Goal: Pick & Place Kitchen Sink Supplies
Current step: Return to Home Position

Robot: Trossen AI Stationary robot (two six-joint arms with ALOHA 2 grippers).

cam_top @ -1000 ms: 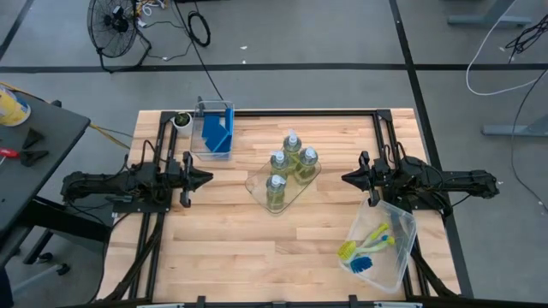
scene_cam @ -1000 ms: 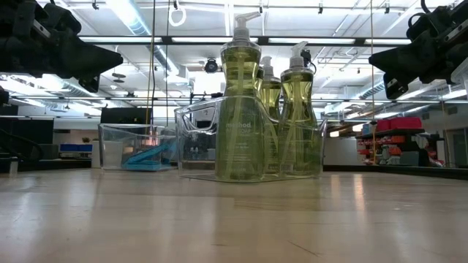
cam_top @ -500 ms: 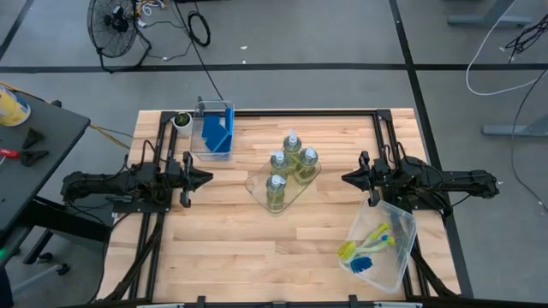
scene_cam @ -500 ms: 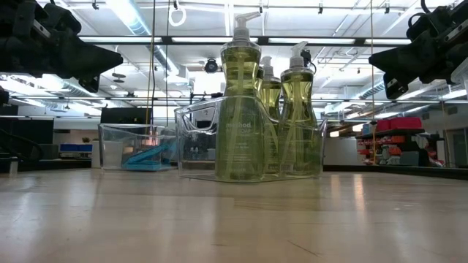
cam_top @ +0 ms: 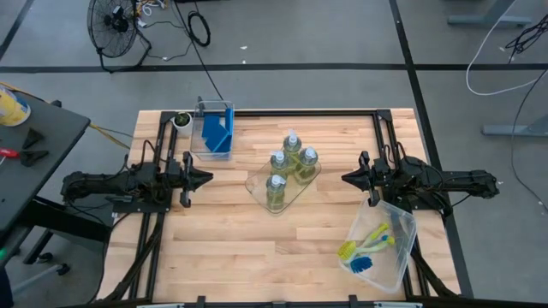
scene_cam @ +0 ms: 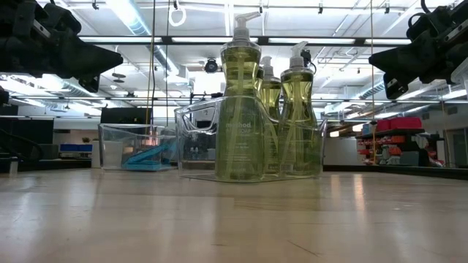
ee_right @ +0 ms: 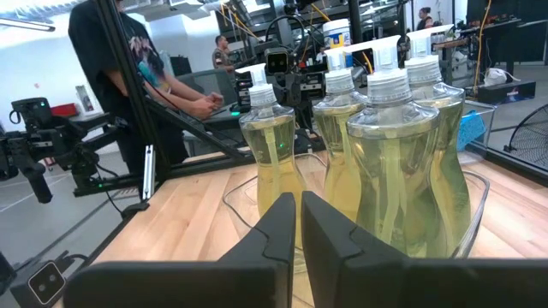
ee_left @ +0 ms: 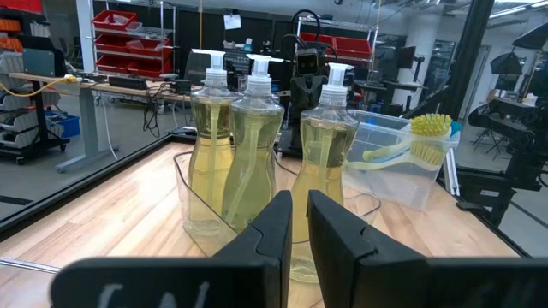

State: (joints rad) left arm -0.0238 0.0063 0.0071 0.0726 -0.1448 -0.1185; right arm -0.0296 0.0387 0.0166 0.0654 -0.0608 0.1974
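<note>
Supplies sitting in containers, both grippers hanging empty

Four bottles (cam_top: 288, 164) of yellow-green liquid are standing upright, bunched together on the clear tray (cam_top: 255, 182) at the middle of the table (cam_top: 223, 248). Blue sponges (cam_top: 217, 132) are sitting in a clear bin (cam_top: 199, 128) on the left arm's side, near the table edge at the top of the high view. At least one is leaning on edge, and the count cannot be told. Three brushes (cam_top: 366, 242), two yellow-green and one blue, are lying in a second bin (cam_top: 404, 255) on the right arm's side, near the opposite edge. That bin is sitting askew to the table edge.

The left gripper (cam_top: 208, 177) is hanging above the table left of the tray, pointing at the bottles and well apart from them. Its fingers are drawn together to a thin slit and are grasping nothing. The right gripper (cam_top: 346, 178) is facing it from the other side of the tray, likewise clenched to a narrow gap and empty. Its arm is reaching over a corner of the second bin.

A person (ee_right: 116, 43) in a dark shirt is standing beyond the table. A fan (cam_top: 116, 24) is sitting on the floor.
</note>
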